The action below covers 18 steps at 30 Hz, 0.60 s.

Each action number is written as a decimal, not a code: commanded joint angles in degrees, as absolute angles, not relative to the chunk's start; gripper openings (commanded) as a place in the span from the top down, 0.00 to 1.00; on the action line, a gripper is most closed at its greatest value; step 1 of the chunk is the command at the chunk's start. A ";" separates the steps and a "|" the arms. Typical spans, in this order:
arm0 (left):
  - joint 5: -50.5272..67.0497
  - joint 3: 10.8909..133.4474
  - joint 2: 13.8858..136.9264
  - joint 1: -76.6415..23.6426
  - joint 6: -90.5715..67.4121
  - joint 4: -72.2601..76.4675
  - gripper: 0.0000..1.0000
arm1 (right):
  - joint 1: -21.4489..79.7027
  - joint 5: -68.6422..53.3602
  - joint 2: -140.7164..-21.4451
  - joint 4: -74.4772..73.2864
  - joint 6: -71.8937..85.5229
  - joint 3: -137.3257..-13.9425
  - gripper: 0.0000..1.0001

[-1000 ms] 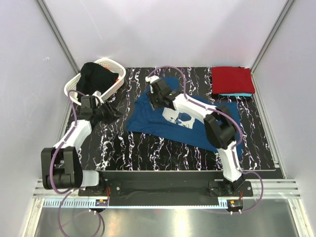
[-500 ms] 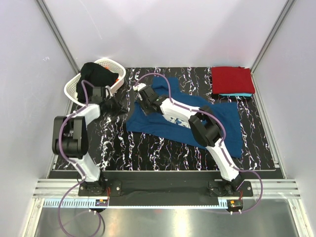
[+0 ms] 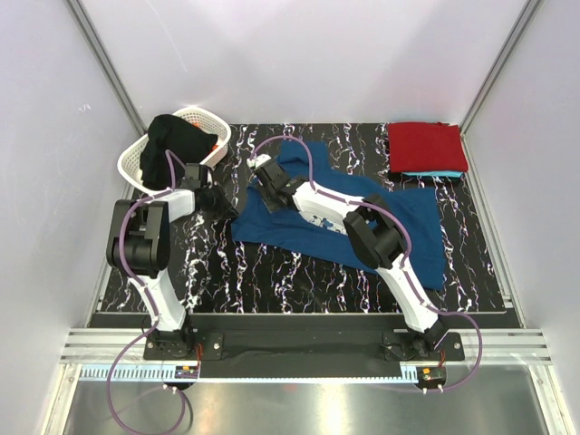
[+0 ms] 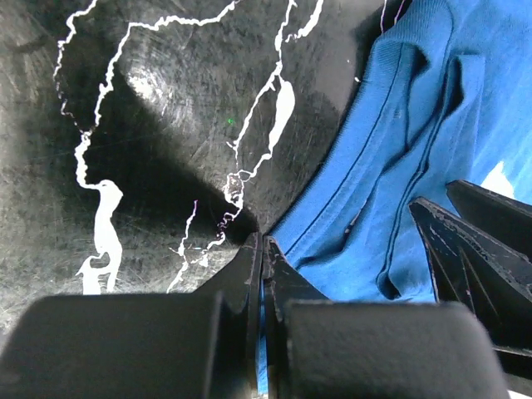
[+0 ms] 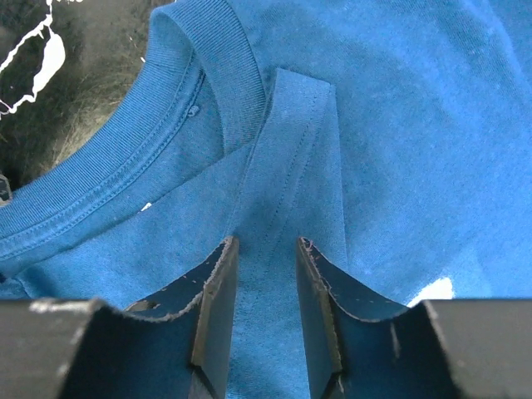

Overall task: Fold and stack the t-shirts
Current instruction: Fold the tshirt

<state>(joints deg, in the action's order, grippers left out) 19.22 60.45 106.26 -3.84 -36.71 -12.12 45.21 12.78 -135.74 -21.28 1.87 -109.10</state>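
Currently you are on the setting-up part of the fold. The blue t-shirt [image 3: 272, 227] lies open and rumpled across the middle of the bench [image 3: 272, 285], white print up, and it is not lifted at any point.

Your left pincer [image 4: 262, 249] is fully shut at the shirt's left edge, low against the bench. A sliver of blue shows in the slit between its fingers, so it appears to have the hem nipped, though the bite looks thin.

Your right pincer [image 5: 261, 266] sits just beside the collar [image 5: 224, 66] with its jaws partway apart, straddling a raised pleat of cloth. The wrist view does not show the pads pressing on it, so count that one as not gripping.

At the far right corner the red t-shirt [image 3: 426, 145] lies folded on top of the turquoise t-shirt [image 3: 439, 172], so the stack is begun and the blue one would go on it. A white basket [image 3: 134, 161] at the far left holds a dark garment [image 3: 177, 138].

For the next move, you would bring the right jaws together on the pleat. Then confirm both holds, raise the shirt and draw it flat so the sleeves and hem lie square before any fold. Watch the left hold, because so thin a pinch may slip once the cloth takes tension.
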 commanded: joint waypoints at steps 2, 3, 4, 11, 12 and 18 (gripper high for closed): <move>16.52 61.96 107.75 -4.57 -35.25 -11.07 1.00 | 45.53 13.89 -134.74 -20.39 3.87 -109.95 0.59; 16.35 62.14 107.84 -4.74 -35.07 -11.16 1.00 | 45.61 13.71 -134.74 -20.39 4.56 -110.13 0.59; 16.09 62.23 107.67 -4.92 -34.89 -11.42 1.00 | 45.53 13.28 -134.82 -20.30 4.83 -110.21 0.59; 13.27 61.70 105.82 -5.36 -34.01 -12.66 1.00 | 45.62 14.06 -135.62 -20.39 7.03 -110.83 0.62; 13.01 61.61 105.65 -5.45 -33.84 -12.74 1.00 | 45.62 14.06 -135.62 -20.39 7.29 -110.92 0.63; 12.92 61.87 106.17 -6.06 -33.75 -13.27 1.00 | 45.88 15.73 -134.74 -20.39 8.17 -110.92 0.63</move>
